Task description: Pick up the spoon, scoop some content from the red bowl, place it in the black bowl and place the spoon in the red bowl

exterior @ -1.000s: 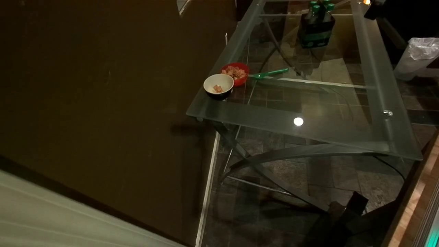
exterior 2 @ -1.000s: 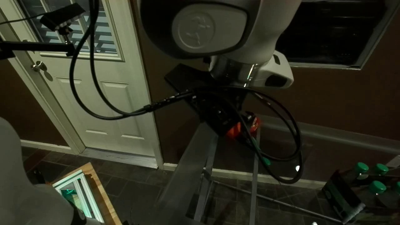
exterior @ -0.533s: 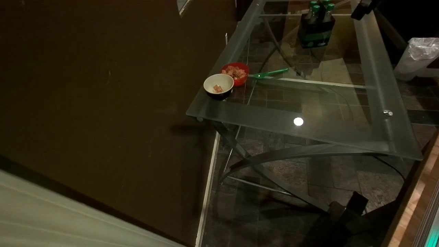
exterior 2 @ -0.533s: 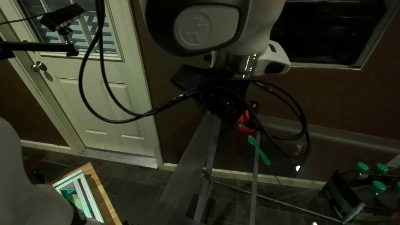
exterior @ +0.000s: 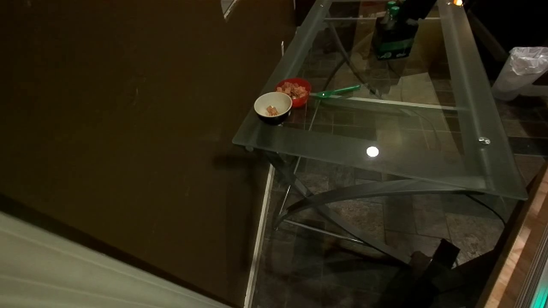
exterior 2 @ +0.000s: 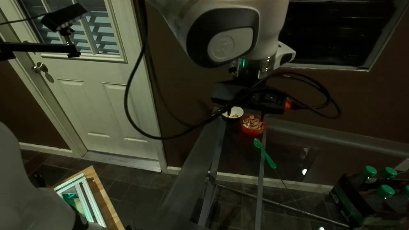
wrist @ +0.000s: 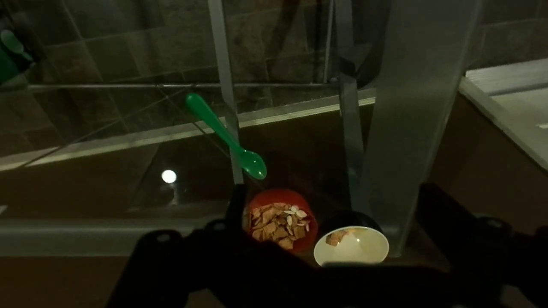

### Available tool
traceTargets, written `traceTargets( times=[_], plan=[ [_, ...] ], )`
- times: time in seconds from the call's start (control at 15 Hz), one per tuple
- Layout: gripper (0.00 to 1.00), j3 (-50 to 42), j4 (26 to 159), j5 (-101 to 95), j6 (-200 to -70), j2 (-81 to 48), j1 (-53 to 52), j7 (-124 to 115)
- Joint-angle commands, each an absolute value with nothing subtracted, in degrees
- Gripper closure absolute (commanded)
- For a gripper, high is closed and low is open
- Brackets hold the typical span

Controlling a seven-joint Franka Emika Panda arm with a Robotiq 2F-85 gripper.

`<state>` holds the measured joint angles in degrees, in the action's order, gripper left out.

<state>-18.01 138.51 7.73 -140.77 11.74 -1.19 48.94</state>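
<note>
In an exterior view: glass table beside the brown wall. Near its corner, red bowl with brown flakes; black bowl, cream-white inside, a few flakes in it, just beside. Green spoon flat on the glass, scoop end toward the red bowl. Bottle carrier farther along.

In an exterior view: gripper hangs in the line of sight to both bowls, distance from them unclear.

Wrist view: fingers spread wide, holding nothing. Spoon lies beyond them. Pale slivers among the red bowl's flakes.
</note>
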Motion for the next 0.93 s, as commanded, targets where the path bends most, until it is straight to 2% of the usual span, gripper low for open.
traceTargets(
  times=[0.0,0.13,0.2,0.47,0.53,0.87],
  plan=[
    [0.00,-17.4,133.0,12.3,-145.4,2.7,-1.2,63.3],
    [0.00,-19.6,131.4,16.2,-148.5,-0.9,-4.6,71.3],
    [0.00,-15.1,130.6,19.2,-149.1,-2.3,-1.0,75.4],
    [0.00,-8.2,126.1,32.7,-147.9,-6.5,2.4,90.8],
    [0.00,-8.2,129.4,26.4,-149.3,-3.9,2.8,83.0],
    [0.00,-6.6,128.8,27.1,-149.3,-4.8,4.2,83.1]
  ],
)
